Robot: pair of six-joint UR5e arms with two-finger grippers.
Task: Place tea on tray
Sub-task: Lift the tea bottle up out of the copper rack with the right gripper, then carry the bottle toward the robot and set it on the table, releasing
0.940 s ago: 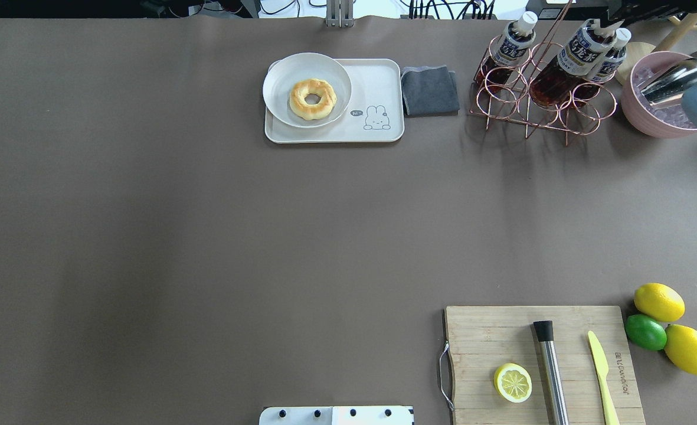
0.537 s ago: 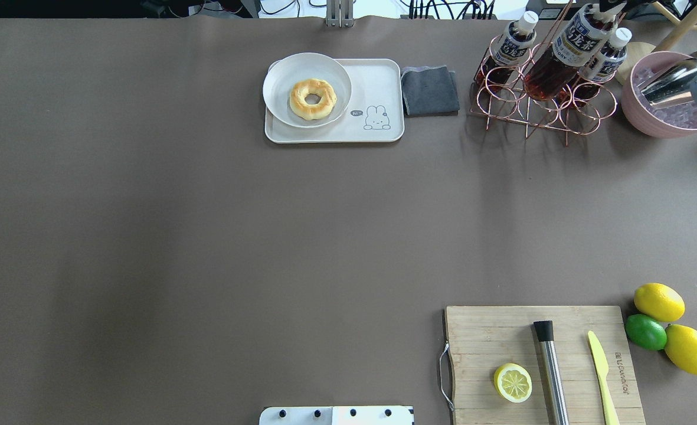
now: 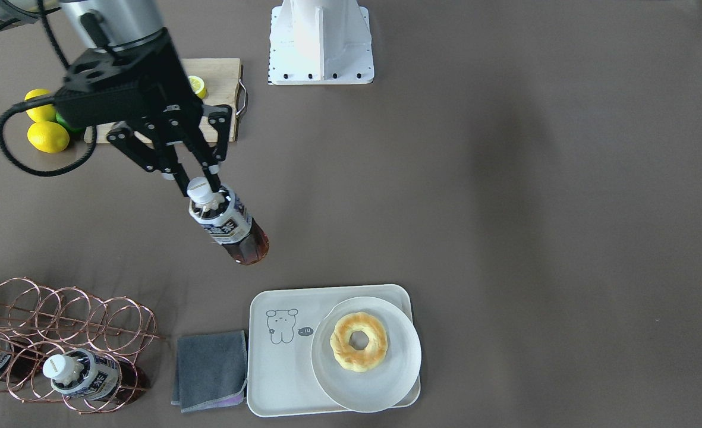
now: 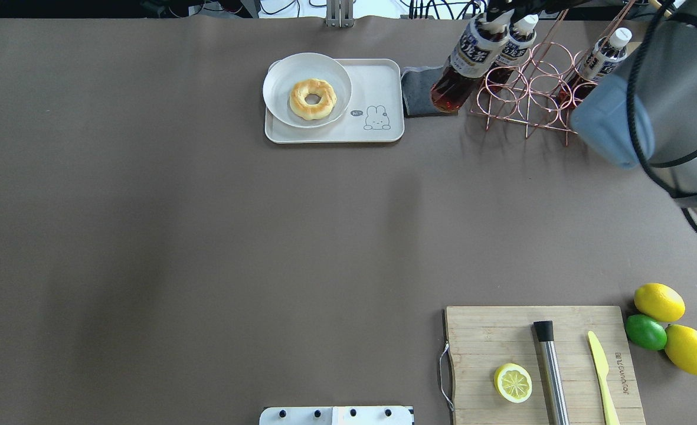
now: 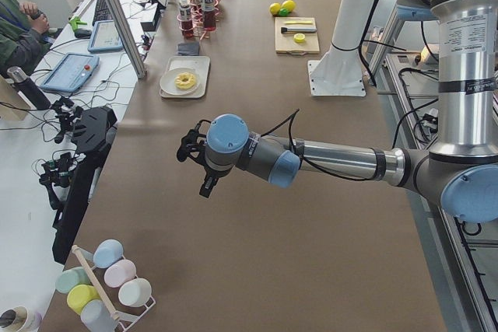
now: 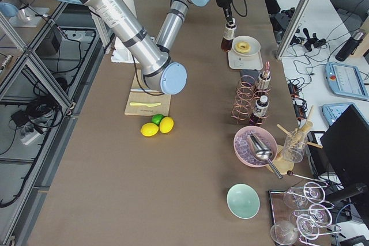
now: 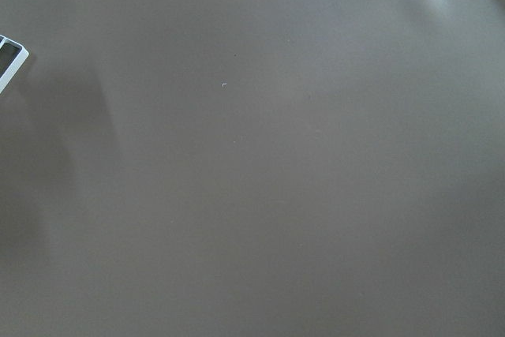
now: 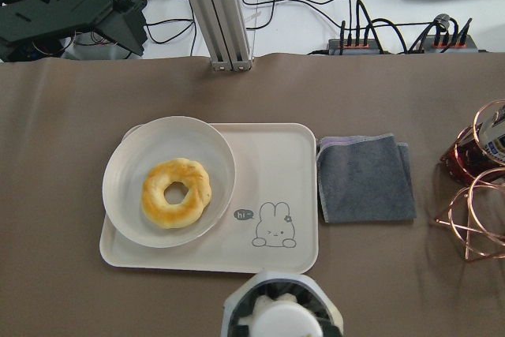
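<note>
My right gripper (image 3: 201, 183) is shut on the white cap of a tea bottle (image 3: 232, 229) and holds it in the air, hanging tilted. In the overhead view the bottle (image 4: 463, 65) sits over the grey cloth's edge, between the copper rack and the cream tray (image 4: 378, 82). The right wrist view shows the cap (image 8: 280, 317) at the bottom, with the tray (image 8: 276, 163) and its rabbit drawing just beyond. Two more bottles (image 4: 516, 35) (image 4: 605, 53) stand in the rack. My left gripper (image 5: 191, 145) hovers over bare table far from these; I cannot tell its state.
A round white plate with a doughnut (image 4: 307, 88) fills the tray's left half. A grey cloth (image 4: 419, 94) lies between the tray and the copper rack (image 4: 537, 88). A cutting board (image 4: 478, 330) with a lemon half, muddler and knife, plus lemons and a lime (image 4: 658, 301), is near right.
My right gripper has lifted the bottle out of the rack and carried it left toward the tray. The right arm now covers the pink bowl.
</note>
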